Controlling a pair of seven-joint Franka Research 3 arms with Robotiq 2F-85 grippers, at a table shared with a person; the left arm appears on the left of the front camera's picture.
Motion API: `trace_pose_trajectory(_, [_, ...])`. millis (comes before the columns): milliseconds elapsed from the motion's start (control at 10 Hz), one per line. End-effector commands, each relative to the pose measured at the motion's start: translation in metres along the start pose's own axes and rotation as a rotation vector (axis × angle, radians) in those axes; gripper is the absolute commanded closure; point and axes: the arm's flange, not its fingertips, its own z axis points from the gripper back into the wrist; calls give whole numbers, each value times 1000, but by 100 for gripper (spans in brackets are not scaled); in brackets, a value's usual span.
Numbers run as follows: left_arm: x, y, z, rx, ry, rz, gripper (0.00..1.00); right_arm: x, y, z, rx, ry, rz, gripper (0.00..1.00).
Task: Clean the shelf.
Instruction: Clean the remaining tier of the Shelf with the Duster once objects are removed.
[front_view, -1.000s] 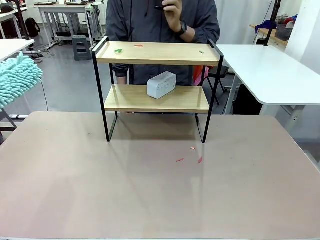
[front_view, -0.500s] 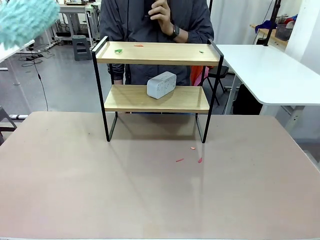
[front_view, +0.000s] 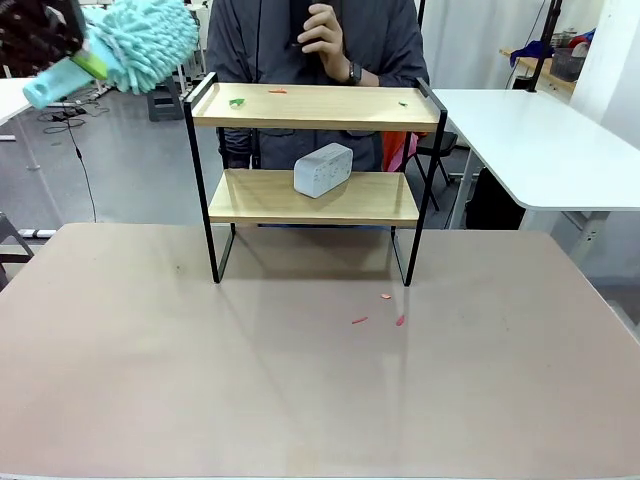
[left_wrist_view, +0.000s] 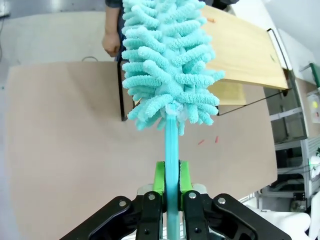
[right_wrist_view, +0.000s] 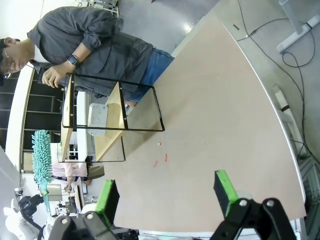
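Left wrist view shows left tool (left_wrist_view: 171, 175) clenched on the duster (left_wrist_view: 170, 65), right tool (right_wrist_view: 165, 187) released; a low sweep could snag the shelf (left_wrist_view: 240, 55) rail or scatter scraps (front_view: 237, 102).

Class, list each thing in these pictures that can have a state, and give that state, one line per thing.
left gripper: shut on the duster's handle.
right gripper: open, empty.
duster: held aloft by the shelf's left end.
shelf: upright on the table, litter bits on top board.
grey box: lying on the lower board.
red scraps: loose on the table.
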Motion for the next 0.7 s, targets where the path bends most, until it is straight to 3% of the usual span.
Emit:
trace_pose_trajectory(0, [-13, 15, 29, -17, -28, -44, 88, -1, 1, -1, 24, -11, 20, 0])
trace_pose_trajectory(200, [-3, 7, 17, -9, -13, -10, 88, -1, 1, -1, 24, -11, 20, 0])
trace_pose_trajectory(300, [-5, 2, 24, 46, -59, 63, 88, -1, 1, -1, 24, -11, 20, 0])
trace_pose_trajectory(400, [1, -13, 22, -4, -56, 58, 88, -1, 1, -1, 24, -11, 20, 0])
trace_pose_trajectory(500, [10, -28, 11, 68, -70, 49, 88, -1, 1, -1, 24, -11, 20, 0])
trace_pose_trajectory(600, [15, -45, -6, 79, -10, 12, 88, -1, 1, -1, 24, -11, 20, 0])
